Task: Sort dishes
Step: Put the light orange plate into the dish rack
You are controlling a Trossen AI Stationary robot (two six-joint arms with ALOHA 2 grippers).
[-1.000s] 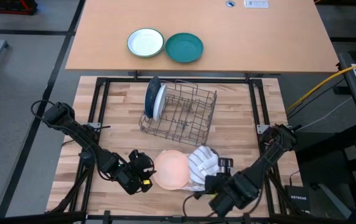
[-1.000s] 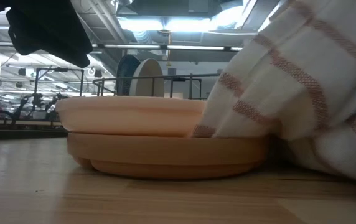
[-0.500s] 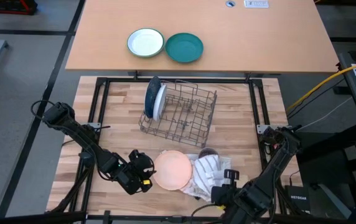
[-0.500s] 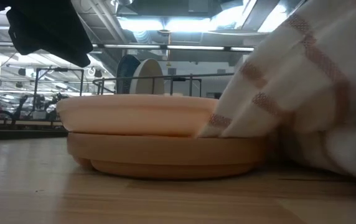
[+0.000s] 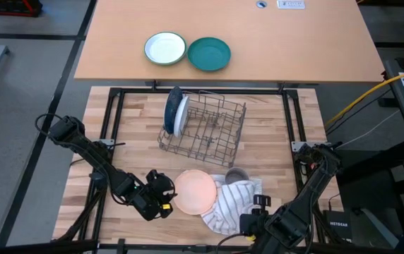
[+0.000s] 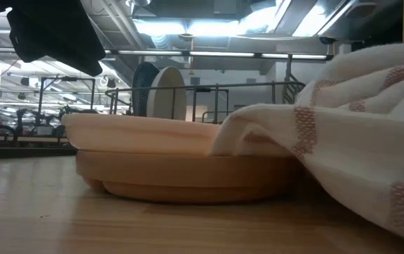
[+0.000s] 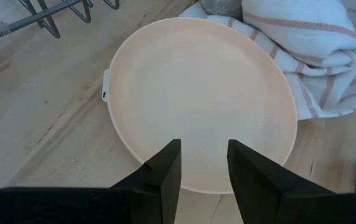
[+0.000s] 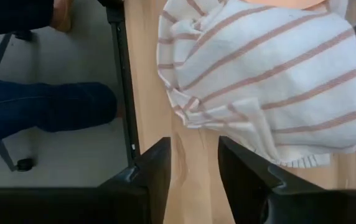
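The tan plate [image 5: 195, 192] lies flat on the wooden table near its front edge. A white striped towel [image 5: 232, 203] is heaped on the table at the plate's right, one fold lying under the plate's rim [image 6: 239, 128]. The blue plate [image 5: 171, 108] and the white plate [image 5: 181, 116] stand on edge in the wire rack [image 5: 216, 130]. My left gripper [image 7: 204, 167] hovers open above the tan plate's left rim. My right gripper [image 8: 193, 168] stands open just short of the towel's near side, with nothing between its fingers.
A grey mug [image 5: 238, 174] stands between the towel and the rack. A small white green-rimmed bowl [image 5: 165, 48] and a teal plate [image 5: 209, 53] sit on the far table. A person's leg and shoe [image 8: 41, 109] show beyond the table's frame rail [image 8: 121, 74].
My right gripper has drawn back toward the table's near edge and let go of the towel. The towel, bunched and raised before, has slumped onto the table, uncovering the grey mug. The plate has stayed where it was.
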